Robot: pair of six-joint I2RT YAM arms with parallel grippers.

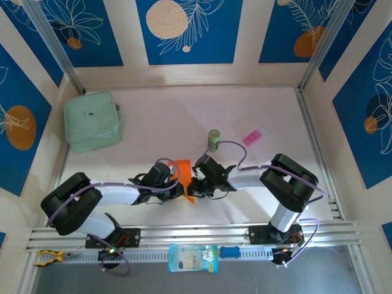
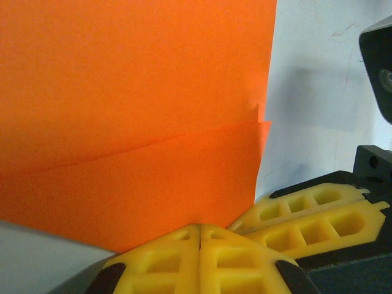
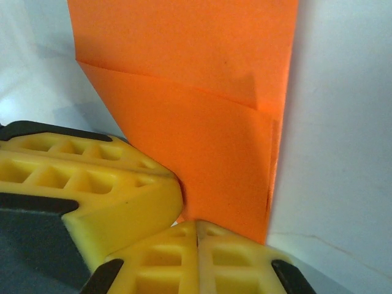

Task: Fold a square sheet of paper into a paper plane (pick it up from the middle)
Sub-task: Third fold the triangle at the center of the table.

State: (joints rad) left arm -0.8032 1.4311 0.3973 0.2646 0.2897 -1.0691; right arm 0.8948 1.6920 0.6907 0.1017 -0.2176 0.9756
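Here, at table centre: folded orange paper sheet lying on the table, diagonal crease showing. Left gripper clenched on sheet's edge; right gripper clamped on same sheet, fingertips just beside left's. Mint-green pouch well apart, far-left corner.

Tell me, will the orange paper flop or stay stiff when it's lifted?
Probably floppy: the orange paper is thin. Its folded layers likely stiffen it slightly. It seems light, since left fingers and right fingers pinch just its edge.
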